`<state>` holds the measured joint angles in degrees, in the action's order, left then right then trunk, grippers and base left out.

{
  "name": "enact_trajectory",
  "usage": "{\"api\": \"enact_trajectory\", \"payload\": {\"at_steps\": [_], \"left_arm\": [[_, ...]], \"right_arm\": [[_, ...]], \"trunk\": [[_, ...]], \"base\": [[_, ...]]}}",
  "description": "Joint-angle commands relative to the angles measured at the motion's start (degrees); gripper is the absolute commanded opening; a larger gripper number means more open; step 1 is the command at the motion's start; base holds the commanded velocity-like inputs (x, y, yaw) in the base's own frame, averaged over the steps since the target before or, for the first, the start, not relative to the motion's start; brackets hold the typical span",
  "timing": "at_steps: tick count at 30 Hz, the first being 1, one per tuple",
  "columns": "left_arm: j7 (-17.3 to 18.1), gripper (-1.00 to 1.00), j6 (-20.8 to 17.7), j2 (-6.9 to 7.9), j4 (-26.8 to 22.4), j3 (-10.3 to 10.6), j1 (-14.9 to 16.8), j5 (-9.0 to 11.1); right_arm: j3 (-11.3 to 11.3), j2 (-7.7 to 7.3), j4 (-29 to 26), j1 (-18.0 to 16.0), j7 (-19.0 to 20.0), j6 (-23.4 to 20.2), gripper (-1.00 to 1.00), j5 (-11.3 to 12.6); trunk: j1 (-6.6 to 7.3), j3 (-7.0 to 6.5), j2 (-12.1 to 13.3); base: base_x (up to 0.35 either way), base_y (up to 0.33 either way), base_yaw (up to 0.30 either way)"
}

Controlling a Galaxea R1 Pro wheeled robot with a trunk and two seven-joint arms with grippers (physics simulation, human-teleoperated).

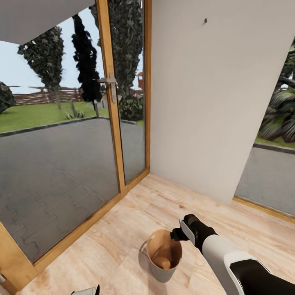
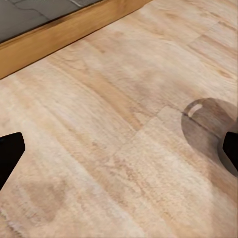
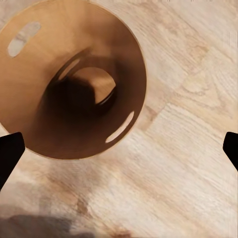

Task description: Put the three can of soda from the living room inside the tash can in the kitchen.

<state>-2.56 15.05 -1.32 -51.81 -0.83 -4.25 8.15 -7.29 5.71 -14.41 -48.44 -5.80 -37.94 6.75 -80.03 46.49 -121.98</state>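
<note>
Beside the wood-framed glass door (image 1: 61, 135), the tash can (image 1: 164, 256) is standing upright on the plank floor (image 1: 123, 229), and the right gripper (image 1: 177, 234) is hovering at its rim, fingers spread wide and holding nothing. The bin is looking light and stiff (probably easy to tip), so its rim slots seem the best hold. Only the right wrist view is revealing something dark, shadowed, at the bottom (image 3: 82, 96). The left gripper (image 2: 119, 153) is hanging wide open above bare floor.

Your pale, wood-grained plank floor (image 1: 135, 217) carried a small round bin (image 1: 163, 270), grey outside and orange-brown inside, standing upright near the wood-framed glass door (image 1: 61, 164).
</note>
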Motion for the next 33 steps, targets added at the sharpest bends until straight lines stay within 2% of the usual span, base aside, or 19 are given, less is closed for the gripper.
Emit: {"api": "enact_trajectory", "payload": {"at_steps": [1,17,22,33], "left_arm": [[0.0,1.00,0.0,0.00,0.0,0.0,0.0,0.0],[0.0,1.00,0.1,0.00,-0.2,0.0,0.0,0.0],[0.0,1.00,0.2,0.00,-0.2,0.0,0.0,0.0],[-0.1,1.00,0.3,0.02,-0.2,0.0,-0.1,0.0]], "right_arm": [[0.0,0.00,0.0,0.0,0.0,0.0,1.00,0.0],[-0.1,0.00,0.0,0.0,0.1,0.1,1.00,0.0],[-0.2,0.00,-0.1,0.0,0.0,0.1,1.00,0.0],[-0.5,0.07,-0.1,0.0,0.0,0.6,1.00,-0.1]], "trunk": [[0.00,0.09,0.0],[0.00,1.36,0.0],[0.00,1.48,0.0],[0.00,1.51,0.0]], "base": [[0.179,0.000,0.000],[0.104,0.000,0.000],[0.160,0.000,0.000],[0.017,0.000,0.000]]}}
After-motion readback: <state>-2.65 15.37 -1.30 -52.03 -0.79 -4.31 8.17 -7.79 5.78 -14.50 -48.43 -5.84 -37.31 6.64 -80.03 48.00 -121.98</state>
